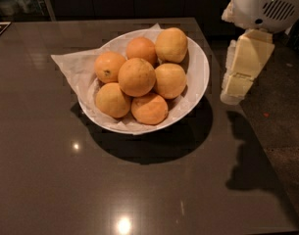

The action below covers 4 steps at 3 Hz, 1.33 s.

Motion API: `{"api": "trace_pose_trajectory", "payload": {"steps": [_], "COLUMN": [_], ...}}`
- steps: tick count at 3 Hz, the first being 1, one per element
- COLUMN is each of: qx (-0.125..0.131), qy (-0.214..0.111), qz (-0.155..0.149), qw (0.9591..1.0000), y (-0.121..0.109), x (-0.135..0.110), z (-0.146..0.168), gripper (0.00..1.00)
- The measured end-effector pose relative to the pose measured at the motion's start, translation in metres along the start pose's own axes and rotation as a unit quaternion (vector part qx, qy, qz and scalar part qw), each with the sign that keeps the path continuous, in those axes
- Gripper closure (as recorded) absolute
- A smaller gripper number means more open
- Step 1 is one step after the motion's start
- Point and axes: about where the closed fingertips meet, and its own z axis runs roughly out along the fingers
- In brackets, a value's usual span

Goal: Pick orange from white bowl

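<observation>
The white bowl (202,67) stands on the dark table, lined with crumpled white paper and holding several oranges. The orange (136,77) is the large, round, deep orange one on top of the pile in the middle. An orange with a dark stem spot (110,66) lies to its left, and a paler one (171,44) sits at the back right. My gripper (233,94) hangs at the right, just off the bowl's right rim, pointing down beside the table's right edge. It holds nothing.
The dark glossy table (65,180) ends at its right edge (252,146) under my gripper, with speckled floor (281,131) beyond. The paper liner (70,65) sticks out past the bowl's left side. My arm's white housing (266,6) is at the top right.
</observation>
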Motion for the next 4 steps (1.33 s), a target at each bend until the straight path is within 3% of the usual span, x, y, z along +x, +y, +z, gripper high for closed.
{"api": "trace_pose_trajectory", "payload": {"steps": [1,2,4], "qx": [0.004,-0.004,-0.024], "qy": [-0.023,-0.037,-0.034], "qz": [-0.010,-0.050,-0.124], "qw": [0.9997,0.9981,0.9914], "y": [-0.001,0.002,0.012], "x": [-0.015,-0.049,-0.103], "z": [0.003,0.016,0.037], "gripper": [0.00,0.00,0.00]}}
